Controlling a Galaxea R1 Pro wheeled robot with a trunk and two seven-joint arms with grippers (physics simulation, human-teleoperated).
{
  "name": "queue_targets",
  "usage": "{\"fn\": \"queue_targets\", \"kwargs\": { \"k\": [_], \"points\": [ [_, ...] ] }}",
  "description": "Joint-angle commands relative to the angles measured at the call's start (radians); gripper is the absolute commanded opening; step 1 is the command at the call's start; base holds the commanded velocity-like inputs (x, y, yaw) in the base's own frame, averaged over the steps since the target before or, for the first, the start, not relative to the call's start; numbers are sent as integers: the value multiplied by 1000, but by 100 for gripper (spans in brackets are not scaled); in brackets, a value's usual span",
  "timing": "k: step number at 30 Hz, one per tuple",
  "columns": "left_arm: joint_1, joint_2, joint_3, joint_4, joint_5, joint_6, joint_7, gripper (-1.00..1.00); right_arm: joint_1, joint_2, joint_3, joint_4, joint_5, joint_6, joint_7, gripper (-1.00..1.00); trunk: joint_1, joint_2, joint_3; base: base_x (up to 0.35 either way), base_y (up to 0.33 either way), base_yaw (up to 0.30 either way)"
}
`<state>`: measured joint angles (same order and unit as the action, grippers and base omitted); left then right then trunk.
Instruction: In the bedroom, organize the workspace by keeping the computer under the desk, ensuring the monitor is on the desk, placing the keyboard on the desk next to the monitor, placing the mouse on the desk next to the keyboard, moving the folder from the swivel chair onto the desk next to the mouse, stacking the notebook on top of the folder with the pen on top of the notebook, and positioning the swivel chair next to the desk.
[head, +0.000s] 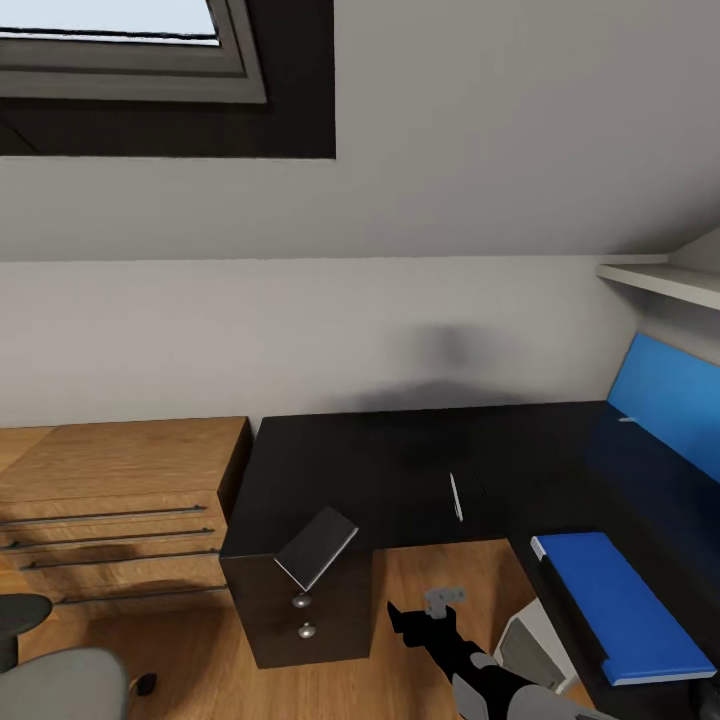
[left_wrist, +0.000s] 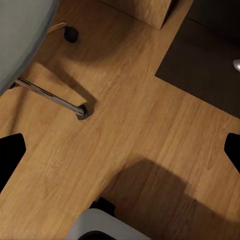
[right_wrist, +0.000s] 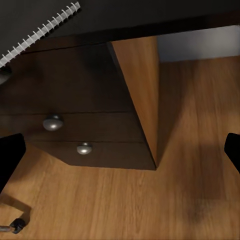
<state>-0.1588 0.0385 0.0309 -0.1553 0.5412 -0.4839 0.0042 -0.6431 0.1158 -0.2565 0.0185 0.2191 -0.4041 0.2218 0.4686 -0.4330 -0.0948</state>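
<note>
At the far left of the head view, the swivel chair (head: 45, 672) shows its grey seat and a black armrest low in the corner, on the wooden floor (head: 440, 570) in front of a light-wood drawer chest (head: 120, 500). In the left wrist view its chrome leg and castor (left_wrist: 82, 111) rest on the floor, and the left pincer (left_wrist: 120, 150) is released, its dark fingertips wide apart at the picture's two edges. Next comes the black worktop (head: 400, 470) with its drawer unit (head: 310, 610) and round silver knobs. The grey notebook (head: 316, 547) lies tilted over the worktop's front corner above the drawers, partly overhanging the edge. Further right, the thin pen (head: 456, 497) lies on the worktop near its front edge. The right pincer (head: 432, 610) hangs below the worktop beside the drawer unit; the right wrist view shows its tips spread apart, grasping nothing. On the right wing of the worktop lies the blue folder (head: 620, 605), and the pale computer (head: 535, 640) stands underneath.
</note>
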Motion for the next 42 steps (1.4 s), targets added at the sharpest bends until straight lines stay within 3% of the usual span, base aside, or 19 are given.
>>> {"fn": "queue_targets", "kwargs": {
  "k": [1,17,42],
  "points": [
    [-1,0,3,0,-3,-2,0,100,1,-1,-9,3,6,-4,3,100,1,-2,-2,0,0,0],
    [-1,0,3,0,-3,-3,0,100,2,9,-9,3,2,-5,-1,100,1,-2,-4,0,0,21],
    [-1,-3,0,0,-4,-3,0,100,2,12,-9,3,2,-8,-4,100,1,-2,-30,0,0,203]
  ]
}}
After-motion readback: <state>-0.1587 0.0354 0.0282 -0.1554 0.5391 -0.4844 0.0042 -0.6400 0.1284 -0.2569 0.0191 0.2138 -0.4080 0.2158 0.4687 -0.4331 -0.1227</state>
